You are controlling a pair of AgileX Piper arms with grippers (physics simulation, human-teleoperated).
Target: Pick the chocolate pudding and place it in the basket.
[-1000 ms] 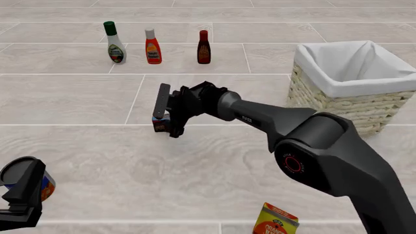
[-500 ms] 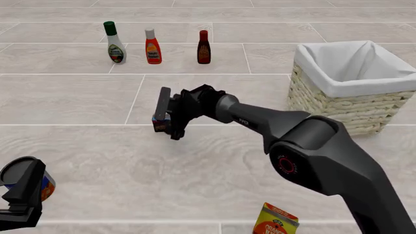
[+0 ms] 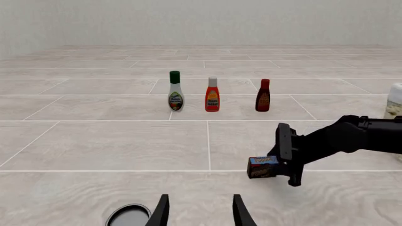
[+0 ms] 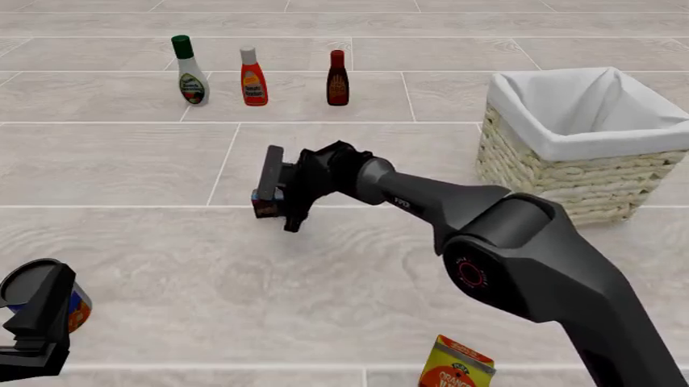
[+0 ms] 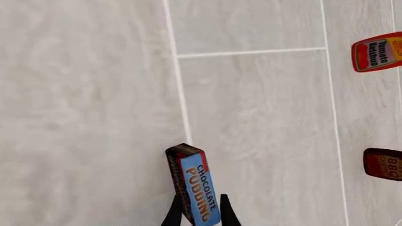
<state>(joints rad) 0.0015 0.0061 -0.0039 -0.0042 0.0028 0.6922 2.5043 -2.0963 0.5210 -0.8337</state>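
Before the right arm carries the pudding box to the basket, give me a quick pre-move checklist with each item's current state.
1. right gripper closed on the chocolate pudding: ok; fingers flank the box in the right wrist view.
2. Box lifted off the table: cannot tell.
3. basket open, nothing seen inside: ok.
4. Route toward the basket free of the three bottles: ok, they stand farther back.
5. left gripper away from the route: ok, open, beside the can.
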